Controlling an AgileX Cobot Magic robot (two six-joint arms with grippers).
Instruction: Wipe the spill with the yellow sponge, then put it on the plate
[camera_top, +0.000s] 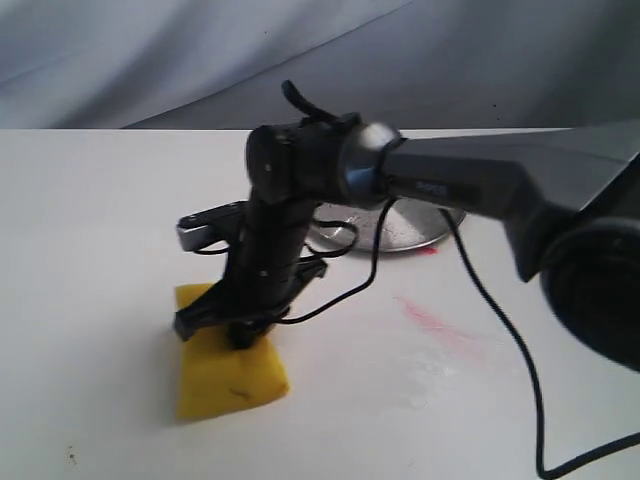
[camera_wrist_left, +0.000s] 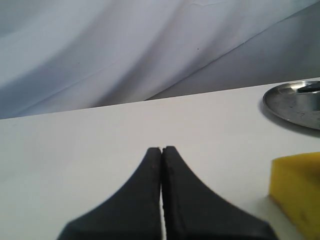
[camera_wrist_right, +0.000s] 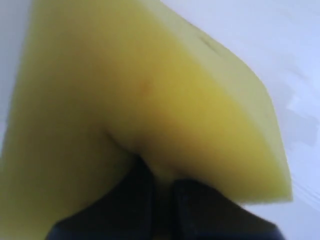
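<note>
Only one marking was found: a small pale label on the grey link of the right arm (camera_top: 470, 185), right of centre in the exterior view and too small to read. No brand or writing shows on any other item. The right gripper (camera_top: 225, 325) reaches across to the lower left of the exterior frame and bears down on the thick bright yellow foam sponge (camera_top: 235, 375). In the right wrist view its two dark fingers (camera_wrist_right: 142, 200) stand only narrowly apart and are pressed into the foam. The sponge (camera_wrist_right: 150, 90) dents inward where they bite, so the claw has a pinching hold on one edge of the block. The sponge rests on the white table (camera_top: 100, 250). The round shallow silver metal plate (camera_top: 405, 232) lies near the centre of the exterior frame, up and to the right of the sponge, apart from it and partly hidden behind the arm. An elongated pink-red smear (camera_top: 435, 325) marks the table right of centre, below the plate. A black cable (camera_top: 500, 320) trails from the arm toward the lower right corner. The left gripper (camera_wrist_left: 161, 152) has its two black fingers pressed together with nothing between them. In its own view the sponge (camera_wrist_left: 297, 192) and the plate (camera_wrist_left: 295, 102) both sit off to one side of it.
</note>
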